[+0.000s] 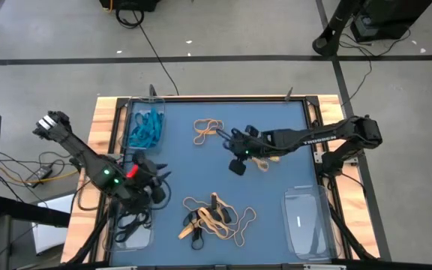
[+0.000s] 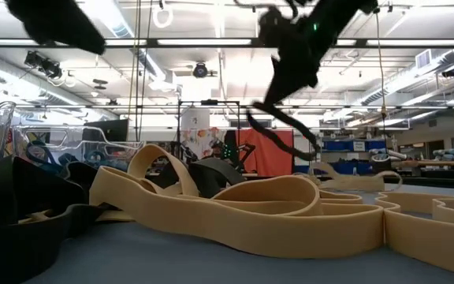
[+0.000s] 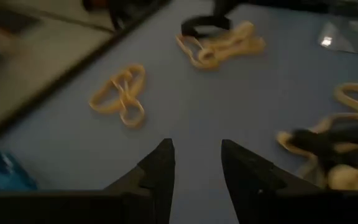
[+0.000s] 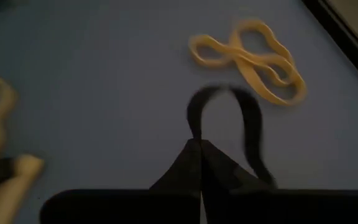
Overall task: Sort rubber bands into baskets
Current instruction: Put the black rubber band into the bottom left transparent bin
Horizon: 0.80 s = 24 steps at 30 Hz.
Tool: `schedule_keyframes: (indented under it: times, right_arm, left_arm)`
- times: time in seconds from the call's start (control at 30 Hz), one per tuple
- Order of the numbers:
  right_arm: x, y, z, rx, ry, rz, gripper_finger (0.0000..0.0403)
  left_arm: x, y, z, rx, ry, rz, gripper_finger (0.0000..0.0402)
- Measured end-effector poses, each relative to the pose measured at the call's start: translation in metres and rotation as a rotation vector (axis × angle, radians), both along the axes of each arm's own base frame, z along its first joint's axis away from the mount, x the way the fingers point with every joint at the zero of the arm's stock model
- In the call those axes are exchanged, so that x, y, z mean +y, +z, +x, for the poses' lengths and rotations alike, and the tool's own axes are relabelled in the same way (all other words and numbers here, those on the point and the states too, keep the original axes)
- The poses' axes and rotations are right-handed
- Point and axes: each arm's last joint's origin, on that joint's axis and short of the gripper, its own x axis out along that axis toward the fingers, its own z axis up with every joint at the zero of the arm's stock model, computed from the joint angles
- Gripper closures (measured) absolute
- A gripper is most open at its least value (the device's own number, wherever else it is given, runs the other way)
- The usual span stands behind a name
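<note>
Two hands in play. Right hand (image 4: 199,144) is clamped shut on a black rubber band (image 4: 225,124), whose loop dangles past the fingertips above the blue tabletop (image 1: 276,180), mid-table toward the far side. Grip looks like a thin pinch on one edge of the loop; risk is it slips out during transport, or the free end snags the tan rubber bands (image 4: 247,59) lying just beside it and drags one along.

Left hand (image 3: 196,163) hovers with fingers apart, holding nothing, near the left edge of the tabletop by the near-left basket (image 1: 130,229), which already has black bands in it. That looks like the drop target, so the right arm would have to cross toward the left arm: collision risk if both move at once.

Far-left basket (image 1: 145,127) holds the teal-blue bands. Near-right basket (image 1: 306,217) looks empty. Mixed tan and black pile (image 1: 216,217) sits at near centre, still unsorted.
</note>
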Motion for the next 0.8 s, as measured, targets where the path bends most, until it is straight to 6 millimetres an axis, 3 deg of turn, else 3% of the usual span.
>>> schedule_keyframes:
  times: [0.2, 0.5, 0.8]
  right_arm:
    - [0.024, 0.017, 0.006, -0.059, 0.076, 0.0, 0.0398]
    - [0.044, 0.023, 0.01, -0.124, 0.187, 0.012, 0.0398]
    - [0.058, 0.023, 0.008, -0.117, 0.279, 0.058, 0.0398]
  left_arm:
    - [-0.012, -0.019, 0.039, 0.009, -0.002, 0.182, 0.0266]
    - [-0.008, -0.031, 0.1, -0.033, -0.095, 0.248, 0.0266]
    - [0.007, -0.038, 0.132, -0.043, -0.158, 0.354, 0.0266]
